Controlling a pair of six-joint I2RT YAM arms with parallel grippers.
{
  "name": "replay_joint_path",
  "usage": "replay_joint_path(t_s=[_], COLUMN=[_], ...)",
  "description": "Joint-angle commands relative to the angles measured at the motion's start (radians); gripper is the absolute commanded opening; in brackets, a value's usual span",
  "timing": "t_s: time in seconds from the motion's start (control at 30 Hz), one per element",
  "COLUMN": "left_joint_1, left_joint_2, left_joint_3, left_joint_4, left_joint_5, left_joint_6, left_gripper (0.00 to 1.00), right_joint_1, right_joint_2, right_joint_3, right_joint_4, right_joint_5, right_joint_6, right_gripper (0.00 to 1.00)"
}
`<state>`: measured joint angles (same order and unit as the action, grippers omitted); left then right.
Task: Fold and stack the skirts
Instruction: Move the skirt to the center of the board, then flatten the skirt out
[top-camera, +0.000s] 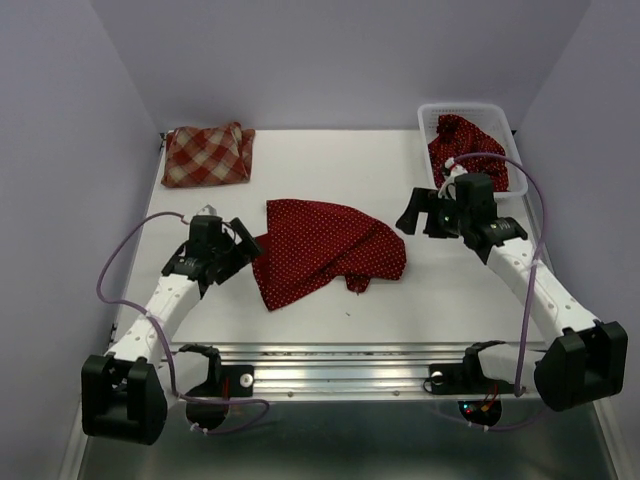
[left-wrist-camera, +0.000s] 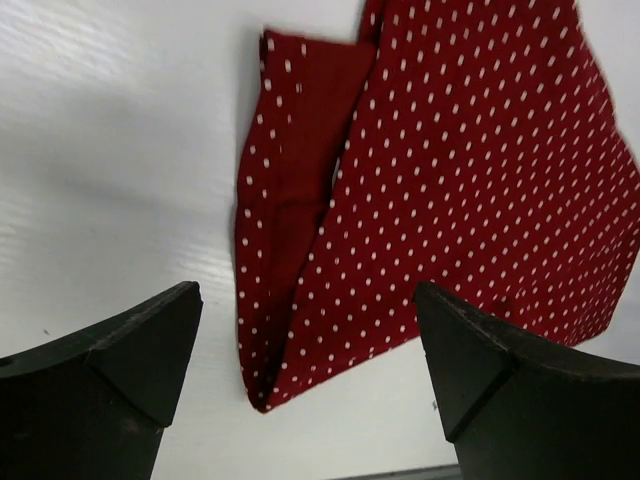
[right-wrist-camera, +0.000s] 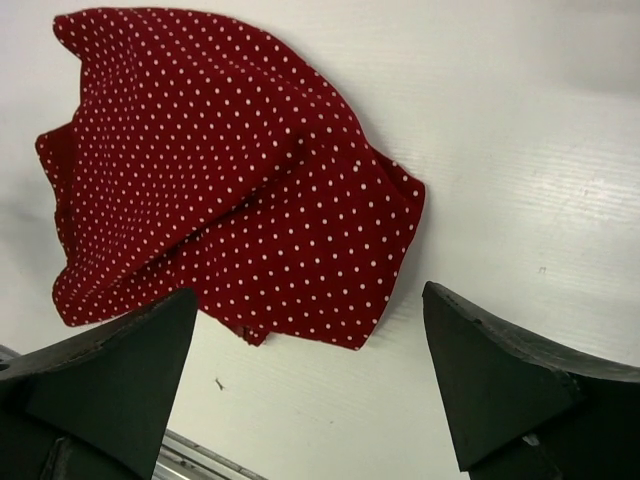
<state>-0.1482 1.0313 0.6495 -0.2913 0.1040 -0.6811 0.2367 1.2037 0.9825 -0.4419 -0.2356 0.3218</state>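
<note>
— How do the grippers stand?
— The left gripper (left-wrist-camera: 305, 295) has its jaws spread wide and holds nothing. It sits just beside the left edge of the dotted skirt (top-camera: 325, 250). The right gripper (right-wrist-camera: 310, 295) is spread wide too and is empty, off the skirt's right side and apart from it.
— And that skirt?
— It lies rumpled and partly folded over in the middle of the table (top-camera: 440, 290), between the two grippers.
— The others?
— The checked skirt (top-camera: 207, 155) lies folded at the far left corner. A second dotted skirt (top-camera: 468, 140) is bunched in the basket (top-camera: 432, 112) at the far right.
</note>
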Motion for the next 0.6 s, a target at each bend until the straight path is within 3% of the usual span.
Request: replay_joint_path(t_s=[0.0,0.2,0.4,0.53,0.57], left_joint_1=[-0.095,-0.180,-0.221,-0.266,-0.274], left_joint_2=[-0.023,-0.008,0.110,0.162,0.171], left_joint_3=[-0.062,-0.137,-0.108,-0.076,-0.065], left_joint_4=[-0.031,-0.043,0.035,0.057,0.061], left_joint_5=[0.059,0.028,0.042,0.056,0.060], left_joint_6=[-0.064,-0.138,-0.112,-0.104,-0.101], left_gripper=[0.99,0.99,0.98,0.77,0.66], right_joint_1=[0.009,0.009,0.009,0.009,0.009], right_joint_2=[-0.006,-0.018,0.023,0.066,0.085], right_joint_3=[-0.079,-0.206,-0.307,-0.326,-0.326], right_joint_4=[-0.015,-0.011,0.170,0.236,0.245], right_joint_5=[-0.027,-0.019,-0.145,-0.157,-0.177], right_joint_6=[0.043,0.072,0.129,0.146,0.146], right_gripper=[1.00,1.00,1.00,1.00,1.00])
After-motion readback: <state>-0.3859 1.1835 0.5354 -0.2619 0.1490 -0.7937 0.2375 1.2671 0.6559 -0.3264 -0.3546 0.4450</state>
